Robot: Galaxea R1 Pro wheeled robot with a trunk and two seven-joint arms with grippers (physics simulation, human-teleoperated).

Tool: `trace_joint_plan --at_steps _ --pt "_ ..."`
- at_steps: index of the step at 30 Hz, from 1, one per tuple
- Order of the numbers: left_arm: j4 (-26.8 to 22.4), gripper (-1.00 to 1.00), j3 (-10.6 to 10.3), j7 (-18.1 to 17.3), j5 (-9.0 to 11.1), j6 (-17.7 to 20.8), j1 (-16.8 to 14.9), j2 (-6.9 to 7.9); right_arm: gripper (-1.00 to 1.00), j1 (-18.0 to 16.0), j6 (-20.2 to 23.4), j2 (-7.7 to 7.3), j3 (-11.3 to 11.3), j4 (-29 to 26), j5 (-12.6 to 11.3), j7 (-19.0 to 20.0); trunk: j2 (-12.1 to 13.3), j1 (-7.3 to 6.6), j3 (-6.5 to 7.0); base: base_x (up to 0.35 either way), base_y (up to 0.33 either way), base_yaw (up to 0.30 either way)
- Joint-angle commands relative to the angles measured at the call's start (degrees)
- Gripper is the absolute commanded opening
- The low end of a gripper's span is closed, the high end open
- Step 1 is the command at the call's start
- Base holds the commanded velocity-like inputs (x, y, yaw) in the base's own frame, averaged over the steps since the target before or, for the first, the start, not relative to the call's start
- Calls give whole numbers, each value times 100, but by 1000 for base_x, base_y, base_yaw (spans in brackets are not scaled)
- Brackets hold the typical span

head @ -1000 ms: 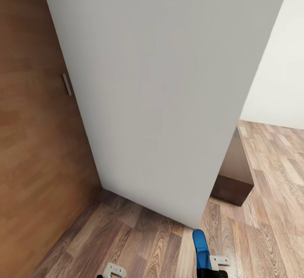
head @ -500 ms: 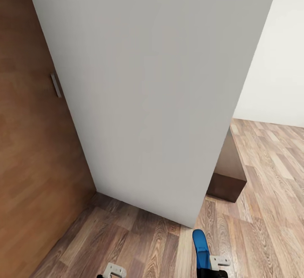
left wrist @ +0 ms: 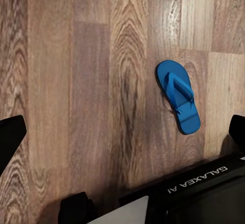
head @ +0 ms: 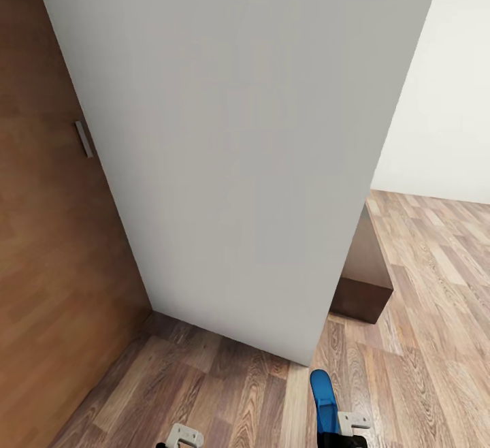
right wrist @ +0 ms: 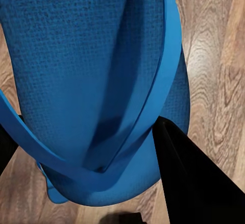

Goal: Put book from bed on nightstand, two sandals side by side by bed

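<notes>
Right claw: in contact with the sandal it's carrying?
Touching. In the right wrist view a black finger of the right claw presses against the blue sandal at its strap, no gap visible.

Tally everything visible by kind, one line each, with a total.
Blue sandals: 2, one held in the right gripper, one lying on the floor
Grippers: 2, counting the left gripper
Brown door: 1
Grey wall panel: 1
Dark-brown cabinet: 1
Wood-plank floor: 1
Total: 8
</notes>
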Motion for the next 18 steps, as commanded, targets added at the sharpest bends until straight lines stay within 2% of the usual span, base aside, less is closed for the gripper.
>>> trace_joint_plan --at_steps 1,10,14,18 --pt "-14 100 1 -14 -43 27 0 1 -100 -3 -12 5 -39 2 -10 -12 -3 0 -5 0 1 -10" --pt "-29 100 1 -54 -38 65 0 -19 -100 -3 -12 5 -39 2 -11 -12 -3 0 -5 0 0 -73" --pt "-46 100 1 -88 -35 96 -9 -112 -100 -3 -12 5 -39 2 -13 -12 -3 0 -5 0 0 -110" --pt "-58 100 1 -102 -33 101 -36 -144 -100 -3 -12 7 -39 6 -15 -12 -3 0 -5 0 0 -97"
